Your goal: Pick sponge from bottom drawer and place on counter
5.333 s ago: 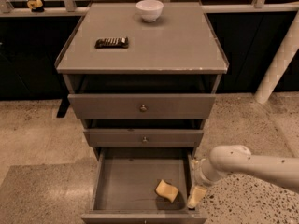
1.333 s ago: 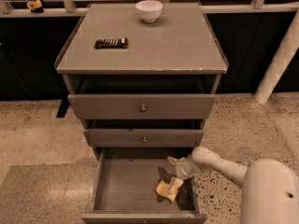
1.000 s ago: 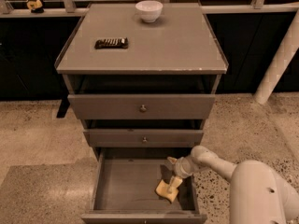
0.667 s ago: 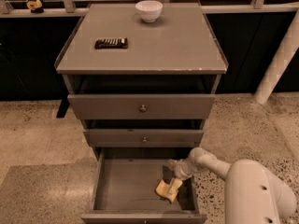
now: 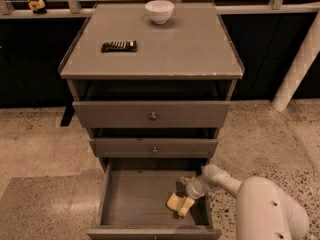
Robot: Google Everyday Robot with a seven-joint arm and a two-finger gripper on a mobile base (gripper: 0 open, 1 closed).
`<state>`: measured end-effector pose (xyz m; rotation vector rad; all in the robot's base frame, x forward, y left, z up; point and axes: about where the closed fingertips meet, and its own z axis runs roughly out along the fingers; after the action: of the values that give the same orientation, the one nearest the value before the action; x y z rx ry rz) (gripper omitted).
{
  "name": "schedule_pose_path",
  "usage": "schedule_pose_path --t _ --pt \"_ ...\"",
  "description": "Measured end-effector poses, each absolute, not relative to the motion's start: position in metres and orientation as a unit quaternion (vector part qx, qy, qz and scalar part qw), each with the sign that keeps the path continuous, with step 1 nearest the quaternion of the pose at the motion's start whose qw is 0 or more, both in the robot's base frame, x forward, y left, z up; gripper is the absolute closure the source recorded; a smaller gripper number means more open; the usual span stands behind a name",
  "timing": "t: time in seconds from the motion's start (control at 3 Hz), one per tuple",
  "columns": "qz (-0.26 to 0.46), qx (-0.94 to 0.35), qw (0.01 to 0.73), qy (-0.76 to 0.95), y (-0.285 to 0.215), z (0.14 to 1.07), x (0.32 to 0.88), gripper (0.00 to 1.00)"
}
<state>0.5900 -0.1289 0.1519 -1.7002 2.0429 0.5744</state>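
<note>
The bottom drawer (image 5: 131,200) is pulled open, showing its plain grey floor. The small yellow sponge (image 5: 174,202) lies on that floor at the right side. My gripper (image 5: 183,200) reaches down into the drawer from the right, and its pale fingers (image 5: 185,207) are at the sponge's right edge, touching or straddling it. The white arm (image 5: 260,204) fills the lower right corner. The counter (image 5: 180,44) is the grey top of the cabinet, above the drawers.
A dark rectangular bar (image 5: 119,46) lies on the counter's left part and a white bowl (image 5: 159,11) stands at its back. Two shallower knobbed drawers (image 5: 152,116) sit above, partly pulled out. A white pillar (image 5: 299,64) stands at the right.
The arm has swung in from beside the drawer's right wall and lowered the gripper into the drawer onto the sponge. Over the last second it has sunk slightly. The sponge has not moved.
</note>
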Motion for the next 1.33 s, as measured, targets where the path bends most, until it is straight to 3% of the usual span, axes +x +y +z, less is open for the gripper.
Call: schedule_pose_path --t 0.67,1.33 --pt "0.226 -0.602 0.201 0.739 -0.115 0.092 0.560 0.00" --pt "0.227 -0.602 0.201 0.739 -0.114 0.091 0.559 0.22"
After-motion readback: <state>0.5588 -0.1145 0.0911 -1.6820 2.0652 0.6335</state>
